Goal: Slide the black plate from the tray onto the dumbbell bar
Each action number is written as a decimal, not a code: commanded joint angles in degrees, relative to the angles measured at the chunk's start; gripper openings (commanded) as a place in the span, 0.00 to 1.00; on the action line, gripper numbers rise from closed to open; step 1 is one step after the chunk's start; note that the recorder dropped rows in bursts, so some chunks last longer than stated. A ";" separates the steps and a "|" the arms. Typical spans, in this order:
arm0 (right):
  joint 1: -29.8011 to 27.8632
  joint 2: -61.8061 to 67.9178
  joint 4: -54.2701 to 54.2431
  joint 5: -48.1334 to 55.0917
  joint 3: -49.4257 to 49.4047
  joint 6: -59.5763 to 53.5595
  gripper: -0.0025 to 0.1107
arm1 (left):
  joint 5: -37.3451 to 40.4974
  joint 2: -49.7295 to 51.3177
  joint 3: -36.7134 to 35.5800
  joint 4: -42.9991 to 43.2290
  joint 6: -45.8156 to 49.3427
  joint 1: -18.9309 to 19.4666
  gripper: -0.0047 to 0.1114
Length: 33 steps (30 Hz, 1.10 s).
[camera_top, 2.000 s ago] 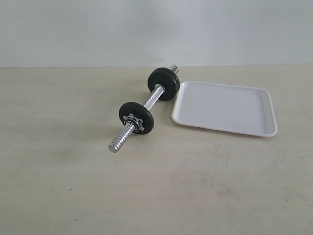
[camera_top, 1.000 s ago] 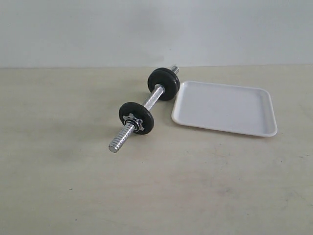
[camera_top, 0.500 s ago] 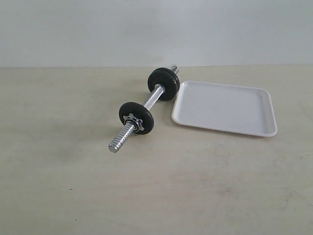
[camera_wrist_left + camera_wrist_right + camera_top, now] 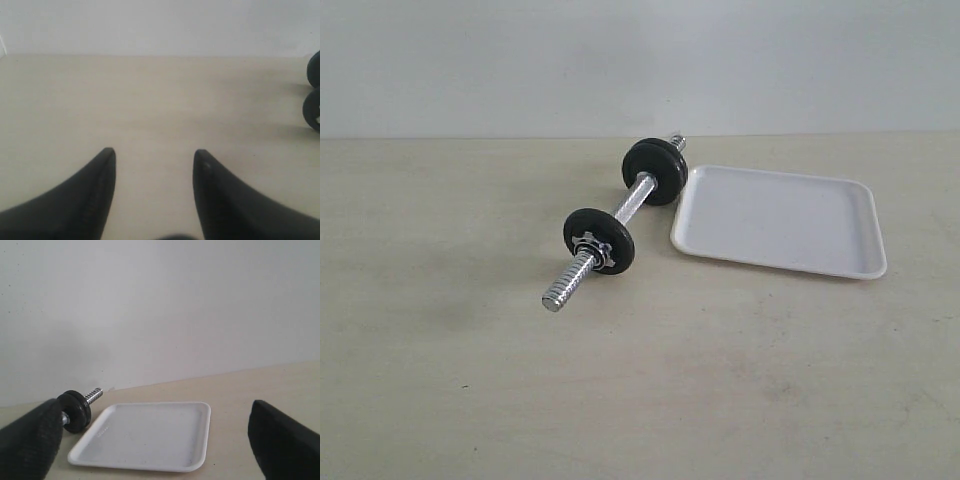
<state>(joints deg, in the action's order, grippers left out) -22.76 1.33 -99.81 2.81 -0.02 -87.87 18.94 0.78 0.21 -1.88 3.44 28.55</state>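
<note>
Nothing has moved since the earlier frames. From the exterior camera, the tray (image 4: 780,220) lies bare. The dumbbell bar (image 4: 630,200) just beside it carries two black plates (image 4: 655,172) close to the tray and a third plate (image 4: 598,240) farther from it, next to a star nut (image 4: 592,248). At my left wrist, the left gripper (image 4: 154,152) stands partly open and empty, well apart from the tray. At my right wrist, the right gripper (image 4: 155,410) is spread wide, empty, facing the tray. I judge the sliding done; the next move calls only for holding both arms clear.

Left pincer (image 4: 154,151) matte black, tapering to points; right pincer (image 4: 156,406) black, rounded.
</note>
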 commanded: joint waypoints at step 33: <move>0.01 -0.16 -0.14 -0.85 0.02 0.16 0.81 | -1.42 -0.38 -0.21 5.58 -6.78 0.51 0.43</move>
<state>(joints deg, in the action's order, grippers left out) -22.76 1.33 -99.81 2.16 -0.02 -87.77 18.05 0.78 0.21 3.41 -2.84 28.89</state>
